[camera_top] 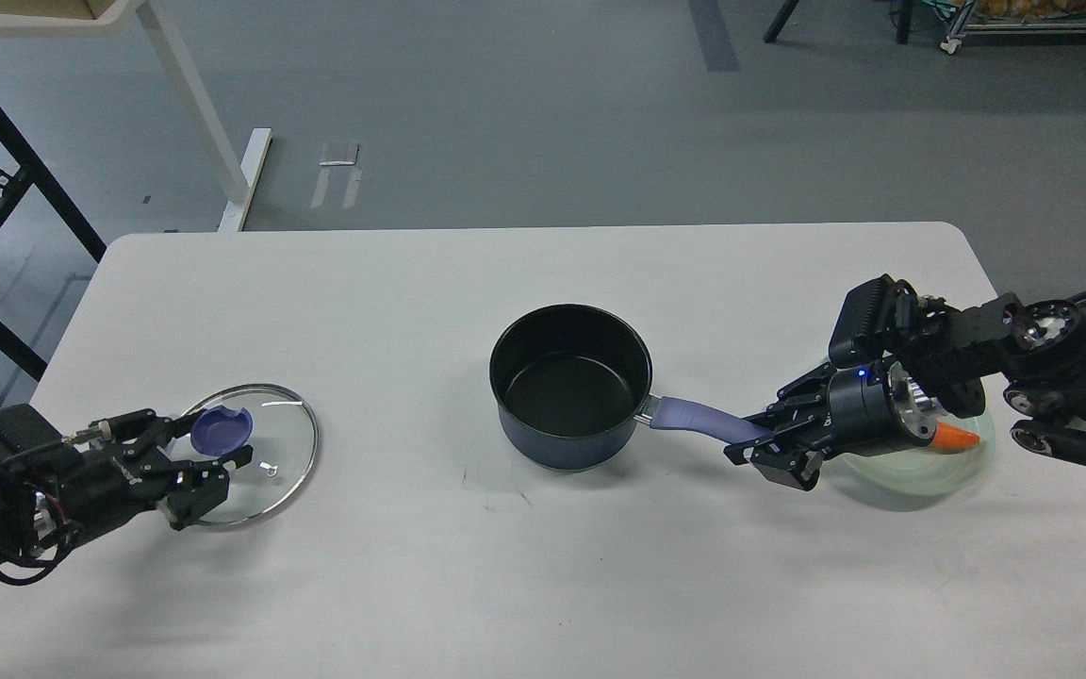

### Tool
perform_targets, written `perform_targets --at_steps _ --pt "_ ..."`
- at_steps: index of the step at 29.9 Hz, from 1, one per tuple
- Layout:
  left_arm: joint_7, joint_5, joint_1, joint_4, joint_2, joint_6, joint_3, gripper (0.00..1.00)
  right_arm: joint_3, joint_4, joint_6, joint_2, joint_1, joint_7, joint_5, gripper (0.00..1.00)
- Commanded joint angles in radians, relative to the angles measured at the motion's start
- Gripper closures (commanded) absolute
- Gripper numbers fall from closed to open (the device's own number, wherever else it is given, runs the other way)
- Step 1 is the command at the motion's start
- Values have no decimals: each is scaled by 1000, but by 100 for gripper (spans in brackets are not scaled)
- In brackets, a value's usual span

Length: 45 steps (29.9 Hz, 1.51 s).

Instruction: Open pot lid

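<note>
The dark blue pot (571, 382) stands uncovered in the middle of the white table (543, 585), its purple handle (694, 417) pointing right. My right gripper (762, 443) is shut on the end of that handle. The glass lid (274, 462) with its purple knob (220, 430) is low over or on the table at the front left, well apart from the pot. My left gripper (211, 443) has its fingers on either side of the knob and is letting go of the lid.
A pale green plate (920, 476) with an orange carrot (956, 436) sits at the right, partly under my right wrist. Black and white furniture legs stand on the floor beyond the table's far left corner.
</note>
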Motion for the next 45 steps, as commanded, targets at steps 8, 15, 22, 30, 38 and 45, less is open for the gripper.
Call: perform_targets --at_steps 8,15,22,30,38,45 --pt "0 -58 -23 -44 22 4 -5 3 0 0 -1 1 0 0 0 63" --pt "0 -334 -113 -286 165 -63 -25 3 0 0 -1 -2 2 0 0 63" --pt "0 -950 -321 -257 166 -408 -52 2 0 -1 -2 -16 0 0 3 52" --pt "0 -1489 -365 -86 91 -623 -54 1 2 -12 -24 -19 5 0 46 6" --pt "0 -1640 -366 -58 82 -663 -81 1 8 -1 -24 -68 60 0 210 2" --pt "0 -1723 -365 -21 70 -672 -124 1 20 0 -21 -166 189 0 493 2"
